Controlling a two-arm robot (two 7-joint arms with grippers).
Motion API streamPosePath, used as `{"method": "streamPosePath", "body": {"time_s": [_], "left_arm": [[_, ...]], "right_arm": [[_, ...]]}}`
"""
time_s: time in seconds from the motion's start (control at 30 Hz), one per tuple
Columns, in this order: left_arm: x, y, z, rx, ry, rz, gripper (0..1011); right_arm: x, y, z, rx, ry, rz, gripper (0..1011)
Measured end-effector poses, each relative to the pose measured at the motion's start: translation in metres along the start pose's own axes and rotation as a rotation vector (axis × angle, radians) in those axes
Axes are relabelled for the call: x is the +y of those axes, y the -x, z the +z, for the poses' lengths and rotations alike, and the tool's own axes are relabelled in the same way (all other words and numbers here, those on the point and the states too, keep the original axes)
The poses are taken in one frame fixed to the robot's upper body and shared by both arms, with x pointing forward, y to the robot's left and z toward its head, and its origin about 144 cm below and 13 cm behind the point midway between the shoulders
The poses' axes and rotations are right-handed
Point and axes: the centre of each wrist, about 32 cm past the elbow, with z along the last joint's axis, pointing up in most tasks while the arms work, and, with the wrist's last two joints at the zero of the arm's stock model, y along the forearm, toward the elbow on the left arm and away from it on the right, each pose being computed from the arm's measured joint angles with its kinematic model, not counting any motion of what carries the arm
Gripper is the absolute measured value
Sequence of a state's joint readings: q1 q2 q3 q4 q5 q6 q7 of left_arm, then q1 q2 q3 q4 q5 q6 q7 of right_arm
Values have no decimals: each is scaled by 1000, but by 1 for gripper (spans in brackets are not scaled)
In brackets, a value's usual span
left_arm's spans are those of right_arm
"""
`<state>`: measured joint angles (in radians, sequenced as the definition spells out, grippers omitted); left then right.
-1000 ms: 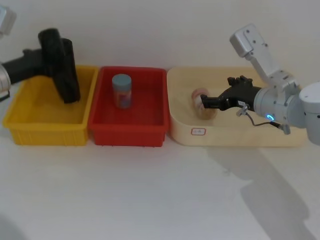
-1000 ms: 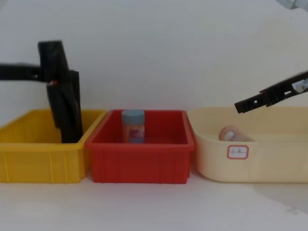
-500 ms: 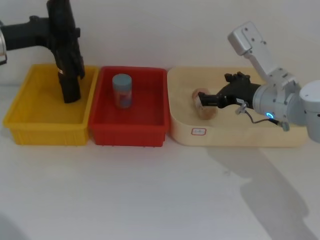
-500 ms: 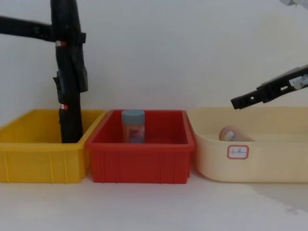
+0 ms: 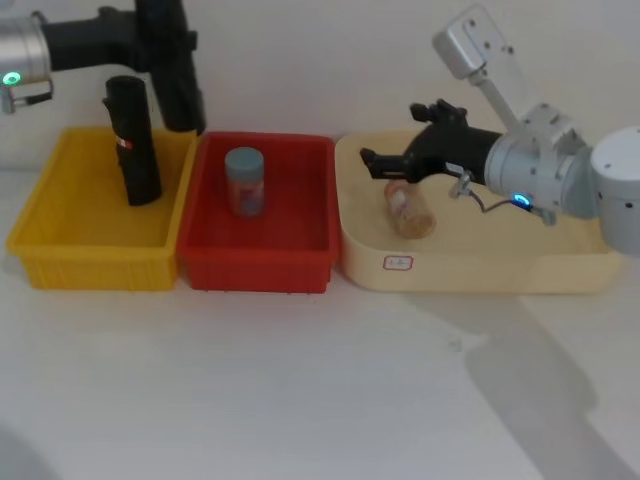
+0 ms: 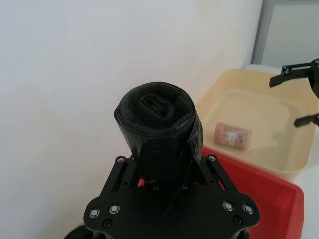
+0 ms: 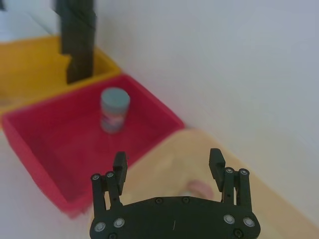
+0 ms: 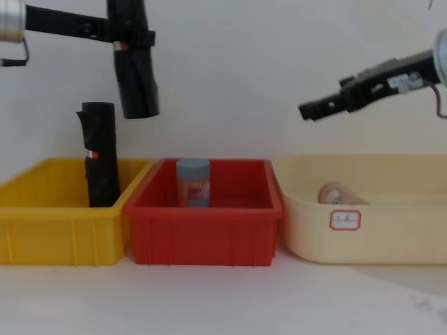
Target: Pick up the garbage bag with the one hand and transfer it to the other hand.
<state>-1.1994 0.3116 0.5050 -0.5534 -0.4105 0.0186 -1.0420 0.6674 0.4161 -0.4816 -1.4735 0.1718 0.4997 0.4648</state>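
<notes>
The first half of the task is judged done: the garbage bag [image 8: 135, 77] is lifted clear of the yellow bin [image 8: 42, 230] and is held in the air by the left pincer [image 8: 131, 36], whose fingers are clamped on the roll's upper part. In the chest view the bag is seen high above the line where the yellow bin meets the red bin [image 8: 202, 234], touching neither. A slimmer black roll [image 8: 100, 157] is left standing in the yellow bin, just beside and below it.

The handover is not yet done. The right pincer [image 7: 167, 155] is held with its fingers spread apart and nothing between them, above the cream tray [image 8: 391, 237], and is aimed toward the bag but kept well apart from it. The gap has yet to be closed, the bag gripped by the right pincer, and the left grip released.

The bag's long axis is kept close to upright, with a slight tilt. Its free lower end is pointed down at the bins, and its upper end is cut off by the top of the chest view.
</notes>
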Motion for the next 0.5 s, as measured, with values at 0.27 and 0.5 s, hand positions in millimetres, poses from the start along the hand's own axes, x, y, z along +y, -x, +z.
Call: {"method": "streamPosePath", "body": {"time_s": [0.27, 0.5], "left_arm": [[-30, 1, 4, 3, 29, -33, 396], [-45, 3, 7, 5, 42, -54, 396]], "right_arm": [[10, -4, 9, -1, -124, 89, 1000], [17, -7, 10, 14, -201, 160, 1000]]}}
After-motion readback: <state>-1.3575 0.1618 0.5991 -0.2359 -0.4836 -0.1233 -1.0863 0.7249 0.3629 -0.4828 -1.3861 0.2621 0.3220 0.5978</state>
